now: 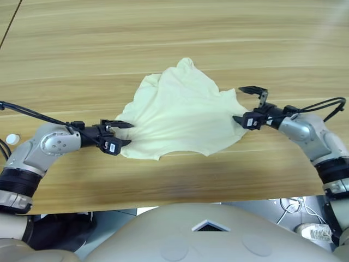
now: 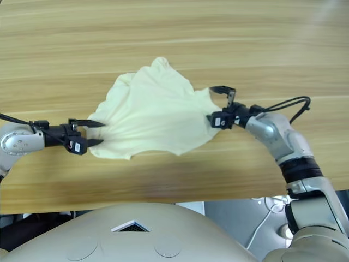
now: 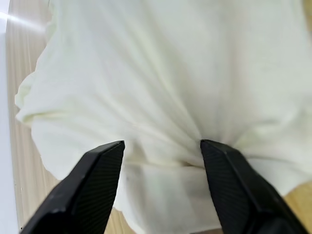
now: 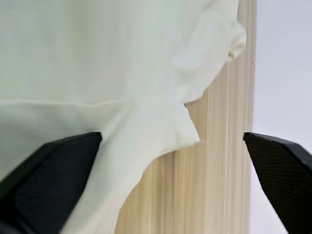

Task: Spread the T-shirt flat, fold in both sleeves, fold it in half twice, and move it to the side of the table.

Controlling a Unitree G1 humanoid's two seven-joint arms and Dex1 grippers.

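Note:
A pale yellow T-shirt (image 1: 180, 112) lies crumpled in the middle of the wooden table (image 1: 163, 33). At the shirt's left edge my left gripper (image 1: 126, 134) is open, its two fingers straddling a bunched fold of cloth (image 3: 161, 146). My right gripper (image 1: 246, 103) is open wide at the shirt's right corner. Its lower finger (image 1: 240, 119) touches the cloth and its upper finger stands clear above the table. In the right wrist view the shirt's hem (image 4: 161, 126) lies between the spread fingers, close to one of them.
A small white round object (image 1: 11, 138) sits near the table's left edge. The table's front edge (image 1: 180, 188) runs just below the shirt. Bare wood extends behind and to both sides of the shirt. Cables and a shoe (image 1: 313, 229) lie on the floor.

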